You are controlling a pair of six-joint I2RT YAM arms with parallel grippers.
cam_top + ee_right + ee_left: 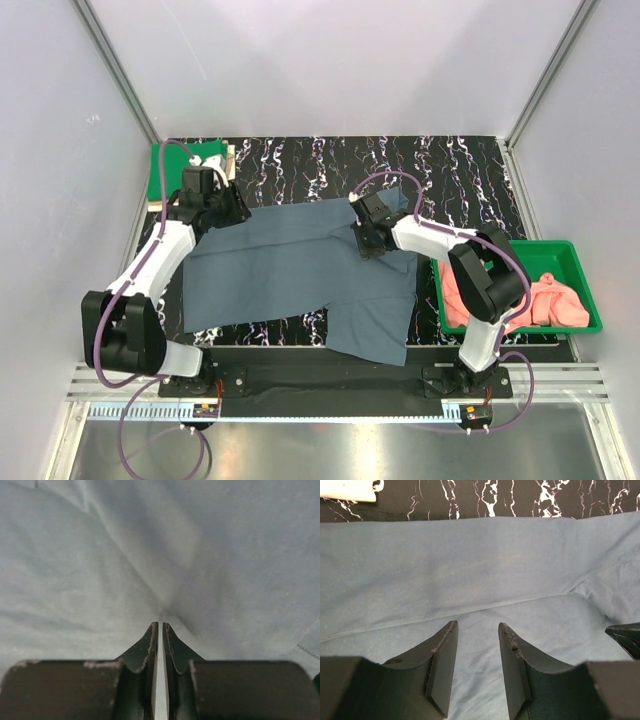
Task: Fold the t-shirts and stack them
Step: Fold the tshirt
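Holding the right end effector empty at the blue-grey t-shirt (pixel 290 270), jaws shut to a thin slit at the cloth, well in from the shirt's far edge, toward its right side. Prob. about to grip there to lift the cloth and bring it over for a fold. Hovering the left end effector (pixel 477 625) well above the shirt's far-left corner, jaws standing partway apart, gripping nothing; prob. lining up a matching pinch so both ends travel together. Lying spread across the middle of the surface (pixel 330 160), one part reaching the near edge by the right arm's base; fold not yet made. Sitting crumpled in the green tray (pixel 545 246) at the right: salmon-pink t-shirts (pixel 550 300), likely waiting for their turn. Resting at the far-left corner: green t-shirt (pixel 160 180) w/ beige t-shirt (pixel 345 491) beside it, prob. the finished pile; whether stacked or just adjacent, can't tell.
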